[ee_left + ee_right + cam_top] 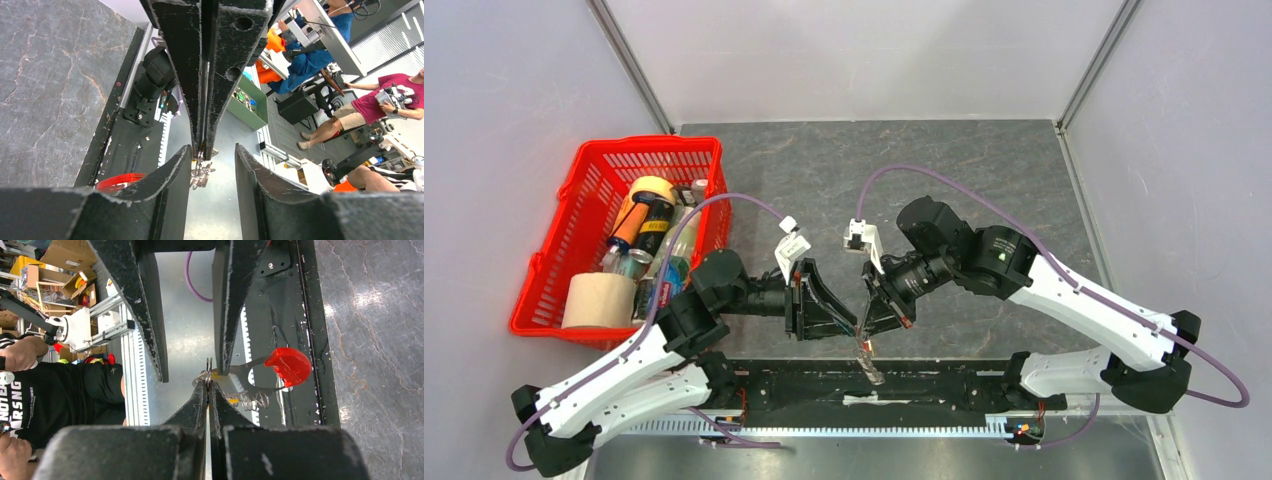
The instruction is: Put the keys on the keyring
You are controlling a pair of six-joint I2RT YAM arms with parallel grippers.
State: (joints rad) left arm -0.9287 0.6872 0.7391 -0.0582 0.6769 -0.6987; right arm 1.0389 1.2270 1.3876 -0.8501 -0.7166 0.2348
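Right fingers (194,412), keys (869,362) lengthwise toward near edge

left gripper (849,322) and right gripper (870,326) meet, keys (869,363) dangling below.

**Lettering.** White block capitals on a black T-shirt (75,390) at the left edge of the right wrist view, cut off by the frame: "NOTE" on one line and "RSNG" on the next. The white tags (793,243) in the top view and the labels on the containers (649,225) in the red basket (574,190) are too small to read.
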